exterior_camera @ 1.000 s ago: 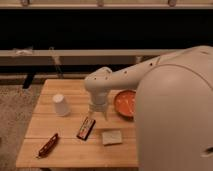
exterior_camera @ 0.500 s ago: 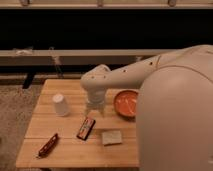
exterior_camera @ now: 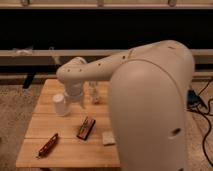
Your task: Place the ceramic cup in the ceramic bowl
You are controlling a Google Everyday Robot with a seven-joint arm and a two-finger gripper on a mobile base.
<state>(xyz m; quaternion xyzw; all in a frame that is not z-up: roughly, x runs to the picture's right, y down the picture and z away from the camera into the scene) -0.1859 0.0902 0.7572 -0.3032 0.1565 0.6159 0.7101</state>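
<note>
Treat the ceramic cup (exterior_camera: 60,104) as light, rigid, slick and breakable, and grip across its sides. Your end effector (exterior_camera: 76,99) sits just right of it; it is part open.

Lab-like test room: wooden table (exterior_camera: 75,152) on speckled carpet (exterior_camera: 15,117), floor cables (exterior_camera: 202,107), claw (exterior_camera: 94,94) over the table's far half.

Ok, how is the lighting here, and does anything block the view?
Camera view: warm, even light on the wooden table, a dark band behind it, no glare. The arm fills the right half with its pale shell and hides the ceramic bowl. The ceramic cup stands out at the table's left; the gripper hangs to its right over the table.
</note>
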